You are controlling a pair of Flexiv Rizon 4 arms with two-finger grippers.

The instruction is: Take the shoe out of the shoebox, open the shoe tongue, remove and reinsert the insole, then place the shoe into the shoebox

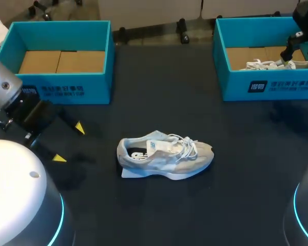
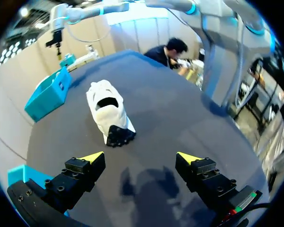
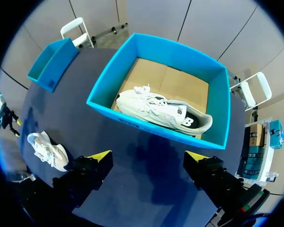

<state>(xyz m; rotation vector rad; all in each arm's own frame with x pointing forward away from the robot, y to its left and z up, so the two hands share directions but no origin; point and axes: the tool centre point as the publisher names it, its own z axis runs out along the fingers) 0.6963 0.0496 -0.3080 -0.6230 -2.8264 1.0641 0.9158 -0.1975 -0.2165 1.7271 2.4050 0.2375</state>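
Shoe (image 1: pixel 164 156) lies mid-table (image 1: pixel 159 215), outside both boxes, toe to the robot's right, laces loose. Left gripper (image 1: pixel 69 143) is off its heel end, not touching, jaws wide apart and empty. Right gripper (image 3: pixel 148 156) hangs over right box (image 1: pixel 231 87), jaws also wide, gripping nothing. Second shoe (image 3: pixel 163 111) lies inside that box. Left box (image 1: pixel 100 77) shows its cardboard floor.

Table (image 1: pixel 159 210): dark, near-black top, matte, plain, no pattern or markings on the bare parts. It runs out past both sides and the near side of the head view; the far edge shows as a straight line at the back. In both wrist views the top reads dark navy. Light is even, with faint, soft-edged shadows on the surface.
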